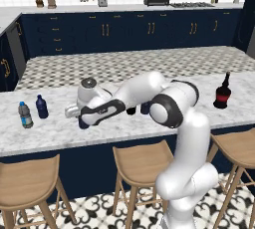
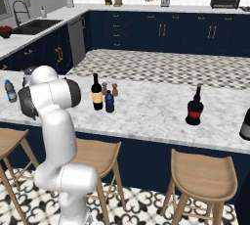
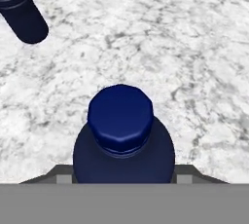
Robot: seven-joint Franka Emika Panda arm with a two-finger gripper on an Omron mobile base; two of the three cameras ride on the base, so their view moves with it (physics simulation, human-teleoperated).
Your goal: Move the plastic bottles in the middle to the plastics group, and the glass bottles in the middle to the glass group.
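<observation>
- Clear water bottle (image 1: 25, 115), blue cap and label: upright at the far left of the marble island counter (image 1: 55, 133); it marks the plastics group.
- Small navy-blue bottle (image 1: 42, 106): upright just beside the water bottle, on its right; also part of the plastics group. In my hand view a dark blue bottle (image 3: 22, 11) shows at the upper left, which may be this one.
- My gripper (image 1: 83, 122): low over the counter, to the right of those two bottles. My fingers are pressed against the sides of a stubby navy plastic bottle (image 3: 123, 138), which I see from above, cap toward the camera. In the left base view its dark base shows under my hand. I cannot tell whether it touches the marble.
- Wine bottle (image 2: 97, 92), slim black neck, tan-yellow label: upright in the middle of the counter.
- Second navy plastic bottle (image 2: 109, 101): just beside the wine bottle, on its right, upright.
- Two small brown shakers (image 2: 114, 89): just behind those two bottles.
- Squat dark bottle (image 1: 222, 91), long thin neck, red label: upright toward the right end of the counter, well apart from the middle bottles; it marks the glass group.
</observation>
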